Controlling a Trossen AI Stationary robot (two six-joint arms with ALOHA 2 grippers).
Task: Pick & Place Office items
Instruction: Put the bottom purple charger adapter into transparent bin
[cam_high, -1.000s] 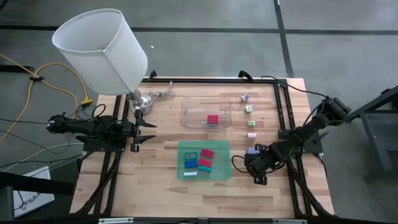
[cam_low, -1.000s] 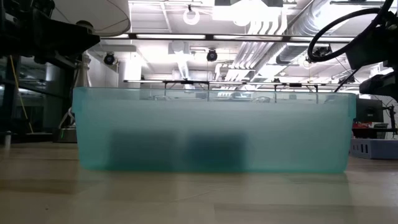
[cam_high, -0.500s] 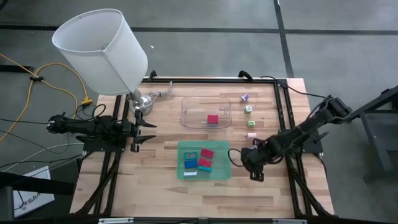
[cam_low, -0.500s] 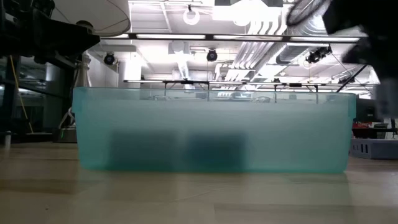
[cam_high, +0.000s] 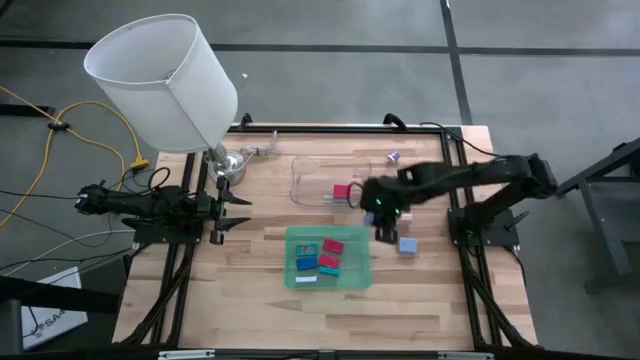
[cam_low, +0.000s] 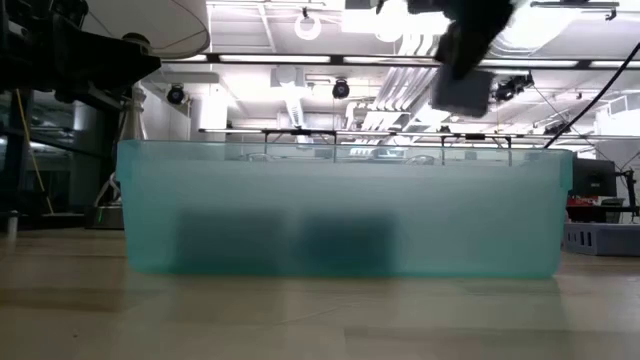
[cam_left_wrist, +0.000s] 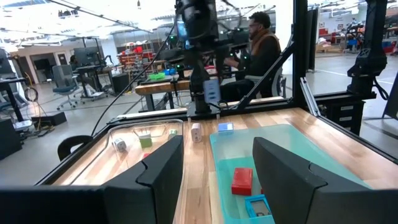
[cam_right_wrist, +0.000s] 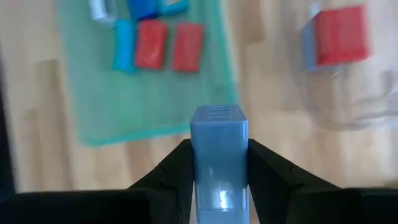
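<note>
Wooden table (cam_high: 260, 270): right gripper (cam_high: 383, 208) pinching one blue block (cam_right_wrist: 218, 149) (two trays).

Red block (cam_left_wrist: 242, 181) lies in green tray (cam_left_wrist: 298, 140).

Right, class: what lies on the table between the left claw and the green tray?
Nothing. In the high view, only bare wooden table runs from the left claw to the green tray; no blocks sit on that stretch.
</note>
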